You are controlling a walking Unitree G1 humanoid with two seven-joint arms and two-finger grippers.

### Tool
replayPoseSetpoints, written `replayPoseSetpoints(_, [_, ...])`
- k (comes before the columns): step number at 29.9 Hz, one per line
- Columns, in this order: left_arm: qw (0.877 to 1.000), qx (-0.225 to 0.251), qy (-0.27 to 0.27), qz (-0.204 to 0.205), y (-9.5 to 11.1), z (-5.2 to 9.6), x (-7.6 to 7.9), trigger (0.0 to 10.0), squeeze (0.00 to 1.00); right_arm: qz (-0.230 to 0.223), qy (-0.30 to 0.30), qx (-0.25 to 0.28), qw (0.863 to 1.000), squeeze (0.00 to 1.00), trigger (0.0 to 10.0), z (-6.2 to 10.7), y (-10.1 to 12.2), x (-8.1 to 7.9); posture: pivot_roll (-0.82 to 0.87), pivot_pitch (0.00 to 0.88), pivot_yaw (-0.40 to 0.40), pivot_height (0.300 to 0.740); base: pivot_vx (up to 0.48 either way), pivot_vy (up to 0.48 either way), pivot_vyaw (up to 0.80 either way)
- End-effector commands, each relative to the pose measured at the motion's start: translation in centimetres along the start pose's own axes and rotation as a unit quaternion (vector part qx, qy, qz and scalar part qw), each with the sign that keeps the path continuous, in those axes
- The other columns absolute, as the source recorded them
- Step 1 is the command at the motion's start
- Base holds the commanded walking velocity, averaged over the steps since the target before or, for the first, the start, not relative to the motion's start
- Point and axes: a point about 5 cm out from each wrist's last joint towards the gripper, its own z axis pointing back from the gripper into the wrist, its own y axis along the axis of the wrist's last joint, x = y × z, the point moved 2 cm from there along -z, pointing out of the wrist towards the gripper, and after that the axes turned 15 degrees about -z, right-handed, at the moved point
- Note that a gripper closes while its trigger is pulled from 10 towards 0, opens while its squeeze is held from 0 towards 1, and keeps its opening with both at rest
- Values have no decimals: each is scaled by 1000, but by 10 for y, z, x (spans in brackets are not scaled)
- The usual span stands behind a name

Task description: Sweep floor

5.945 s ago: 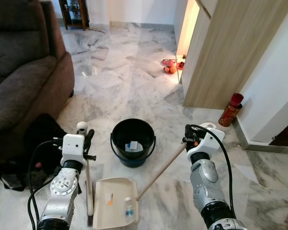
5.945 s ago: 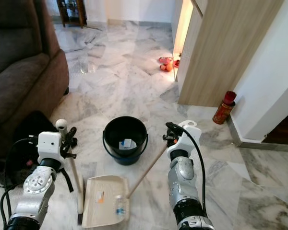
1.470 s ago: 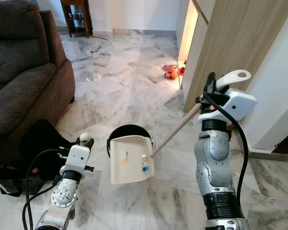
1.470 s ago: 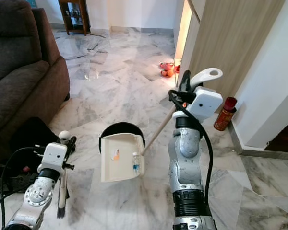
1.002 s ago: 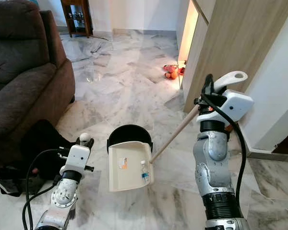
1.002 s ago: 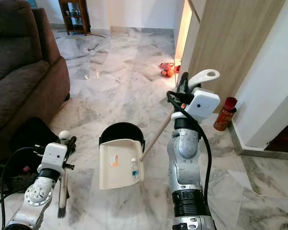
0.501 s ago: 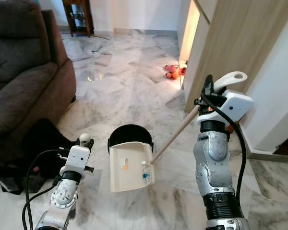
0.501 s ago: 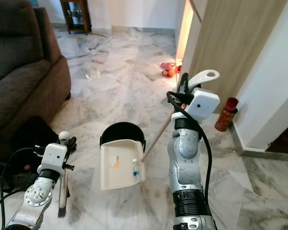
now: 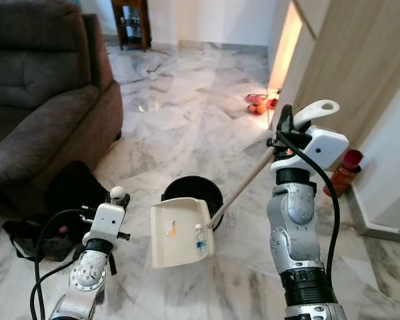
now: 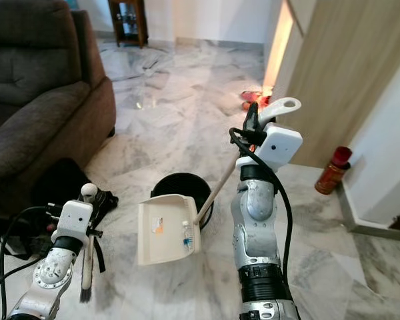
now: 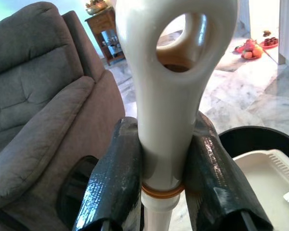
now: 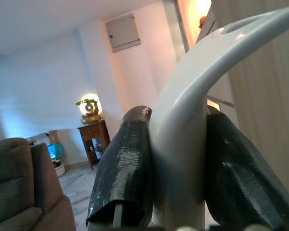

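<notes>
- Left eye view shows the cream dustpan (image 9: 181, 230) lifted off the floor, its tray tilted just in front of the black bucket (image 9: 195, 192), its far edge overlapping the bucket's rim.
- Inside the dustpan lie a small clear bottle (image 9: 200, 238) with a blue label near the right side and a small orange-marked scrap (image 9: 171, 231) toward the middle.
- A long wooden pole (image 9: 243, 187) runs from the dustpan's right rear corner up to the right gripper (image 9: 285, 127), which is raised at chest height and clamped on the pole's white looped handle (image 9: 315, 110).
- Right wrist view confirms this: both black fingers (image 12: 120, 163) press against the white handle on either side, with no gap.
- Left gripper (image 10: 90, 200) is lower than the right one, on the left, closed around the white handle (image 11: 169, 91) of a brush (image 10: 86, 270) that hangs straight down, its dark bristles at the floor.
- Left wrist view shows the black fingers (image 11: 116, 178) squeezing the brush handle just below its hanging loop, above an orange ring.
- White and grey marble floor (image 9: 187, 120) spreads around the bucket.
- A dark brown sofa (image 9: 40, 100) stands on the left, with a black bag (image 9: 70, 193) on the floor at its foot, just behind the left arm.
- To the right is a wood-panelled wall (image 9: 360, 73); a red canister (image 9: 347, 172) stands at its base.
- Small red and orange things (image 9: 257, 103) lie on the floor farther back near a lit opening; I cannot tell what they are.
- A dark wooden cabinet (image 9: 130, 23) stands at the far end.
</notes>
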Motion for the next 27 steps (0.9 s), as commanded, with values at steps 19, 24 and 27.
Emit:
replayPoseSetpoints(19, [1000,23,13,-9,11,-5,-6,10000,0,-25,15,32,999,0,10000,-7,14,-11,200,0,-6,740,261,0,43])
replayPoseSetpoints(24, [1000,24,13,-8,11,-5,-5,10000,0,-31,17,35,999,0,10000,-7,16,-12,202,0,-7,740,263,0,0])
replayPoseSetpoints(27, [1000,24,14,-8,11,-5,-6,10000,0,-39,21,42,998,0,10000,-9,20,-15,201,0,-7,740,265,0,0])
